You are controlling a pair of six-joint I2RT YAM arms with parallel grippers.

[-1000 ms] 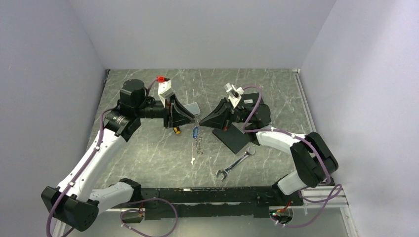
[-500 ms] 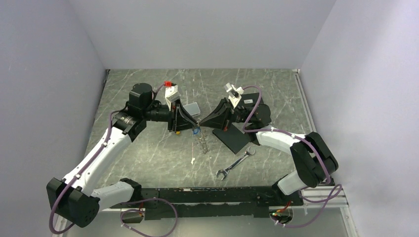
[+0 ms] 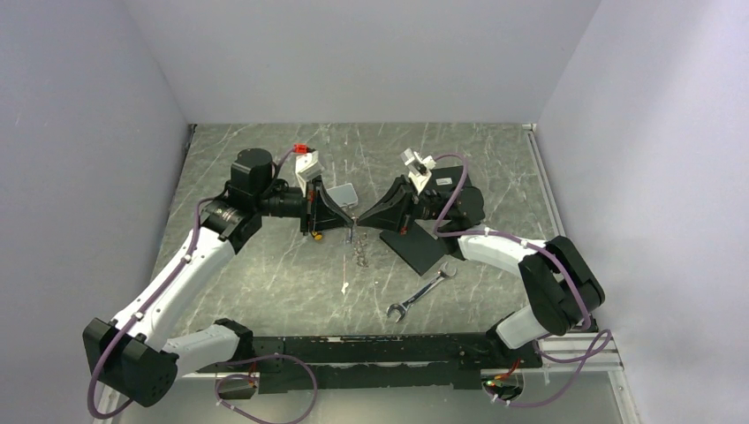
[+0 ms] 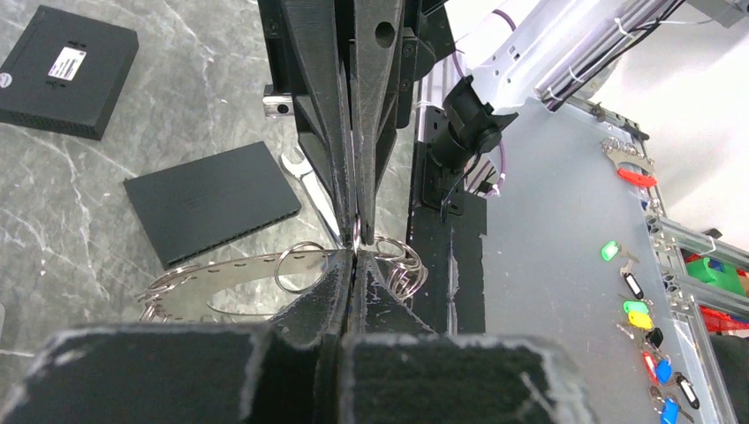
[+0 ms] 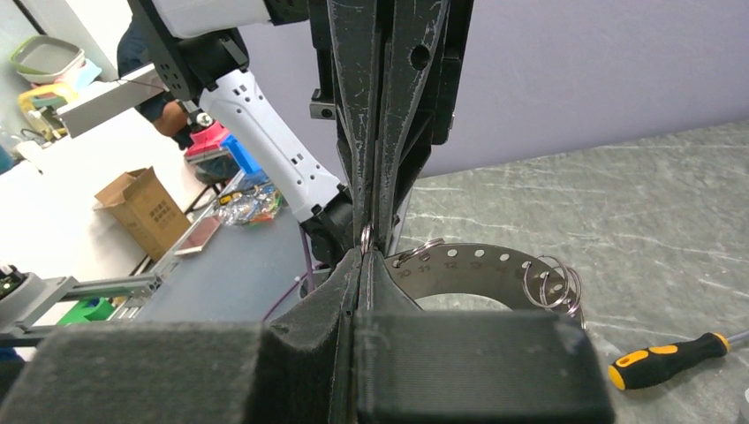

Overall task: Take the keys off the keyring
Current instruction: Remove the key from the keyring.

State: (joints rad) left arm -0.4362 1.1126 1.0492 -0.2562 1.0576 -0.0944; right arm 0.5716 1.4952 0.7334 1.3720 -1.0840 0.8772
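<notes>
Hands: left hand [image 4: 353, 258] and right hand [image 5: 362, 254] pinched shut | keyring [image 5: 477, 269] apparently gripped between | keys [image 3: 359, 256] indistinct

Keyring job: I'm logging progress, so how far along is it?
Done: nothing visibly off yet. In hand: left gripper and right gripper, both shut, meet tip to tip on one small loop of the keyring. Left: that loop and the cluster hanging there, to remove.

I'm white shells [image 3: 181, 278] over black joints [image 3: 252, 168], purple cables [image 3: 193, 228] trailing (red plug [image 3: 299, 148] at my left wrist); left gripper [image 4: 353, 256], right gripper [image 5: 364, 252] scuffed black.
</notes>
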